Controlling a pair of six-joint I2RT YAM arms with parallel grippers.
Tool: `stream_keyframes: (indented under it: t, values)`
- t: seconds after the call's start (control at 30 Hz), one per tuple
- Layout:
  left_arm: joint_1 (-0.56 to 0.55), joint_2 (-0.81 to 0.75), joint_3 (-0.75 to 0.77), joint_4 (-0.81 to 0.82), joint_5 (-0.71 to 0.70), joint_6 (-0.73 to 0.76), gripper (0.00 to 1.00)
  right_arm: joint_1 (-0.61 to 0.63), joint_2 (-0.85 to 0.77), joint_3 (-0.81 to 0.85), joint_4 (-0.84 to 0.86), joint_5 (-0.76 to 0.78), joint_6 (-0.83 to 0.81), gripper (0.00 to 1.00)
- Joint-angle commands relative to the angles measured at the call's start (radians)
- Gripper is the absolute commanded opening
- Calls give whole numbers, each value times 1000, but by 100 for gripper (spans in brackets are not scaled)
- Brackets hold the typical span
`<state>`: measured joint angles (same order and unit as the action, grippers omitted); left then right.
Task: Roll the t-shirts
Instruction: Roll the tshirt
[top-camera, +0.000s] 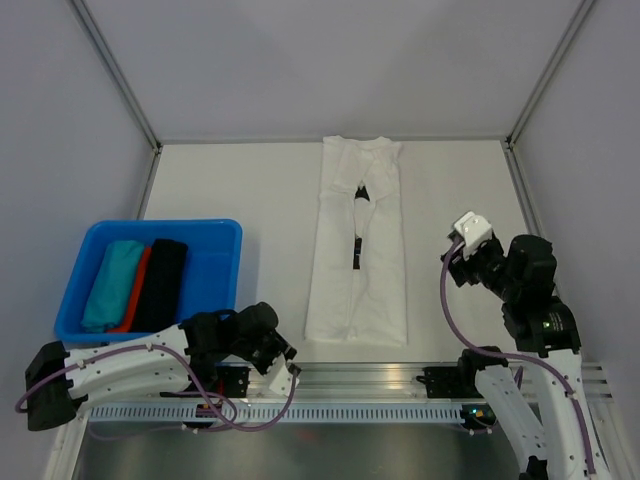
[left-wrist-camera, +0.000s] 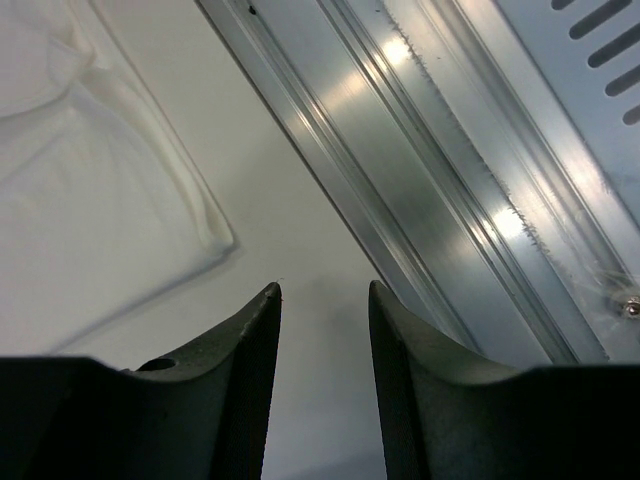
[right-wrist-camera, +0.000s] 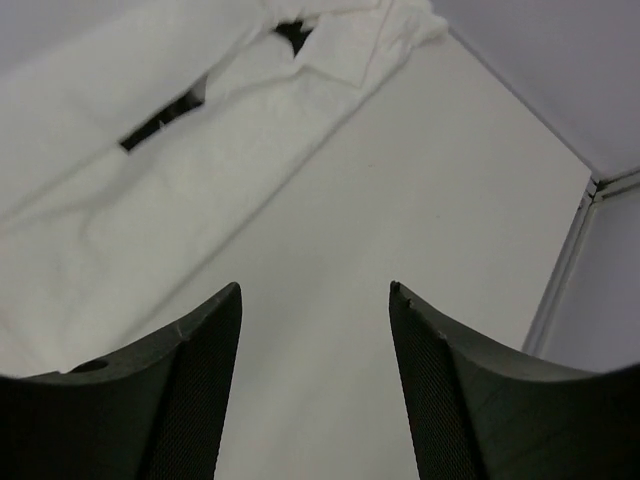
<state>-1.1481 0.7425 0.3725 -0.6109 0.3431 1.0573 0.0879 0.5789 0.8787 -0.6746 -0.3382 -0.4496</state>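
So the biggest thing is the white table (top-camera: 250, 190), and dead centre of the overhead frame lies the white t-shirt (top-camera: 358, 250). It's folded lengthwise into a long narrow strip, collar toward the top of the frame and hem down by the aluminium rail (top-camera: 380, 378). My guess is it's laid that way so it can be rolled straight up from the hem. There are small black marks (top-camera: 357, 252) along its middle. At the left of the frame is the blue bin (top-camera: 160, 224) holding a teal roll (top-camera: 112, 285), a red roll (top-camera: 137, 290) and a black roll (top-camera: 160, 285) side by side, so those look finished and parked out of the way. The left gripper (left-wrist-camera: 325, 290) sits low at bottom centre-left, just off the hem corner, which shows in the upper left of its wrist view. Its fingers are parted with nothing between them, probably lining up for that corner. The right gripper (right-wrist-camera: 315, 288) hangs at the right of the frame, apart from the shirt, claws spread and empty, angled toward the cloth. I'd say rolling on this one hasn't started.
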Motion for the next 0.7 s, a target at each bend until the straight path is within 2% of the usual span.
stream_keyframes:
  t: [0.0, 0.13, 0.2, 0.27, 0.37, 0.5, 0.6, 0.67]
  values:
    - [-7, -11, 5, 112, 24, 46, 46, 29, -39, -92, -163, -63, -490, 66]
    - [-7, 37, 23, 178, 45, -34, 46, 77, -68, -216, -225, -113, -596, 59]
    - [-7, 84, 35, 188, 92, -63, 46, 122, -65, -294, -261, -35, -661, 59]
    - [-6, 109, 42, 209, 93, -91, 46, 147, -74, -360, -253, 46, -721, 64]
    - [-6, 149, 28, 258, 36, -100, 45, 188, -83, -408, -183, 65, -729, 66]
    - [4, 230, 61, 301, 16, -121, 43, 222, -65, -417, -117, -69, -690, 62]
    - [5, 265, 82, 280, 33, -97, 43, 271, -47, -400, -189, -61, -727, 59]
    - [5, 281, 71, 267, 27, -37, 43, 309, -28, -399, -220, 14, -747, 61]
